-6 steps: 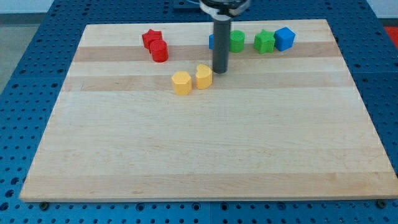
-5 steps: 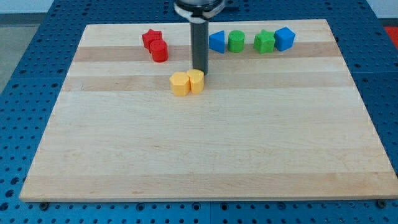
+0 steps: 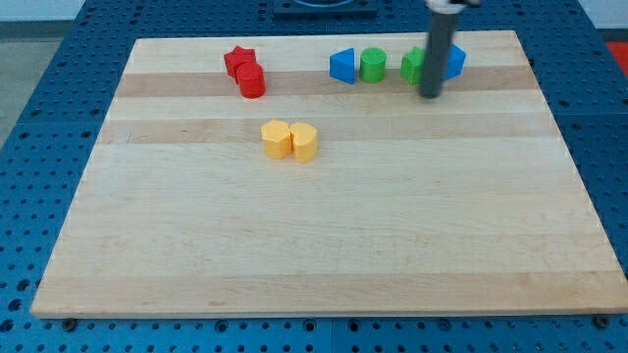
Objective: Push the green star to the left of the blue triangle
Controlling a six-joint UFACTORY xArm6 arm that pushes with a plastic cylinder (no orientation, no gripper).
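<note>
**Passing just below the green star**

Looking near the view's top right, we see the green star point(image 3: 413, 66) half hidden behind our rod, well right of the blue triangle point(image 3: 342, 66), a green cylinder point(image 3: 373, 65) between them. Our tip point(image 3: 430, 95) holds nothing, moving quickly just below the star. The wooden board point(image 3: 324, 245) lies on a blue pegboard point(image 3: 29, 147). A blue block point(image 3: 455, 61) peeks out beside the rod.

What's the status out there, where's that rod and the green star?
My tip just below green star. Star right of blue triangle. Green cylinder sits between.
</note>
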